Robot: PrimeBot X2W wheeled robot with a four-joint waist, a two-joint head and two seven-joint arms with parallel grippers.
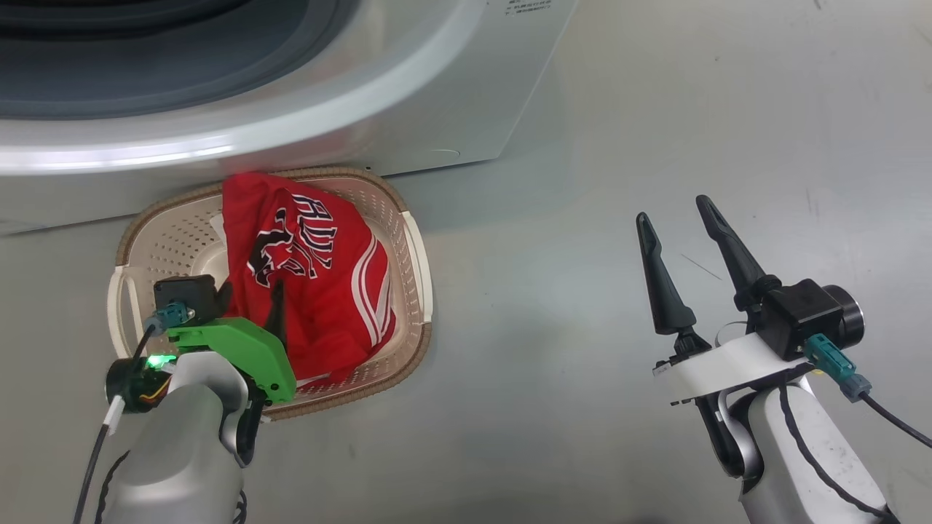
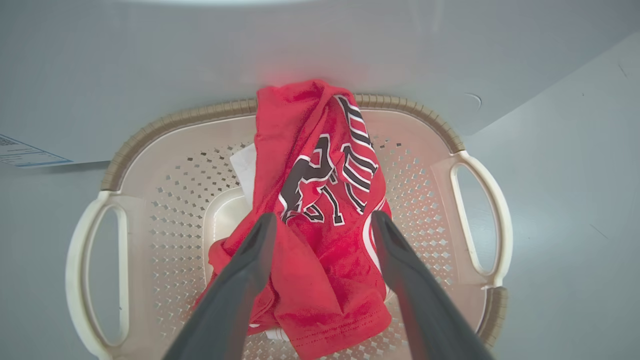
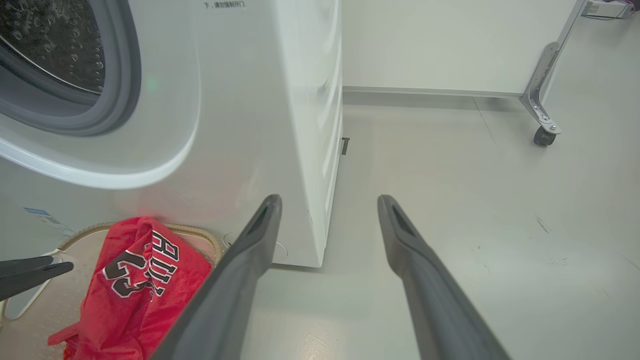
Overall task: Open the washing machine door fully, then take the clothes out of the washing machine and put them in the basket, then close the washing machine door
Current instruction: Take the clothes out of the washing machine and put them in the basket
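Lying in the basket (image 2: 175,120), the clothes (image 2: 310,150) sit beneath the released, spread left gripper (image 2: 324,220).

Left gripper (image 2: 322,220): jaws spread, pointing steeply downward. Right gripper (image 1: 671,209): jaws parted, pointing forward, well apart from the left.

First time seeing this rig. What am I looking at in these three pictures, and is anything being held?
A two-armed robot faces a white washing machine. The head view looks down from its head; each wrist view looks out from one arm's wrist. On the grey floor, close in front of the machine, stands a cream basket with red clothes lying in it. The left gripper hangs over the clothes, jaws apart on either side of the cloth, gripping nothing. The right gripper is off to the side above the floor, jaws apart, empty.
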